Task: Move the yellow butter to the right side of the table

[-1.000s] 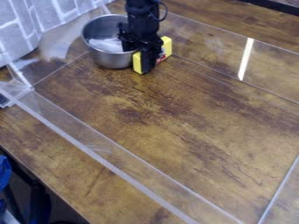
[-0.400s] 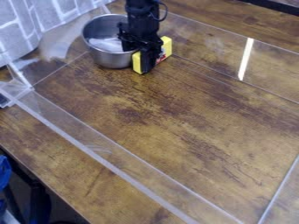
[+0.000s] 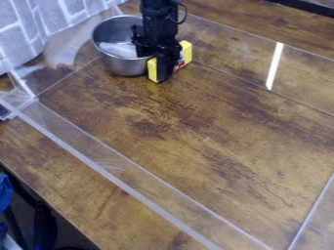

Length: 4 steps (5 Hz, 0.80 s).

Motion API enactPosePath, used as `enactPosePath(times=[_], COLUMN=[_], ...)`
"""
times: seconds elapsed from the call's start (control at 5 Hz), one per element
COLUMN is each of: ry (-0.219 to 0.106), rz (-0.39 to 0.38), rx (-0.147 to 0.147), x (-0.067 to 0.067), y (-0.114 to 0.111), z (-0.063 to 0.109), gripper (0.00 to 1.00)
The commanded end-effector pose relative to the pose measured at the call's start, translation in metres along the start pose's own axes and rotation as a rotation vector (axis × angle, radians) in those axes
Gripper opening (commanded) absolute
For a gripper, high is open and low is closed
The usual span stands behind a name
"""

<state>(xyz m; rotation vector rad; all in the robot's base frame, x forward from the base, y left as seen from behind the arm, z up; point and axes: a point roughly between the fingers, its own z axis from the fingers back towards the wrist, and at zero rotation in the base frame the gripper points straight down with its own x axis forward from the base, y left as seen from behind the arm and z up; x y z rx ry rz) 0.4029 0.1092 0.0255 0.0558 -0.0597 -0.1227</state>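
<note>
Nothing has moved since the earlier frames: the gripper [image 3: 158, 61] stays clamped on the yellow butter [image 3: 169, 61], directly above it, beside the steel bowl [image 3: 120, 49] (far left). My guess: grasp settled, carry across the table [image 3: 196, 137] not begun.

A round steel bowl [image 3: 121, 51] stands at the upper left, its inside pale and reflective, with something whitish in it that is too blurred to name. Behind and to the left of it runs a white tiled wall [image 3: 33, 24], and a greyish, cloth-like shape [image 3: 59, 47] lies just left of the bowl against that wall. At the lower left corner a dark blue object [image 3: 7, 200] shows at the frame's edge, too cut off to identify.
</note>
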Motion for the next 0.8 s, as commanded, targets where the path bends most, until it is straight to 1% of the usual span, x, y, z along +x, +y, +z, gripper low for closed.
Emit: enactPosePath(times=[0.0, 0.6], ry=[-0.006, 0.001], rz=[0.016, 0.013], rx=[0.004, 0.008], x=[0.0009, 0.0009], y=[0.0018, 0.0015], z=[-0.0071, -0.0111], gripper=[0.00, 0.00])
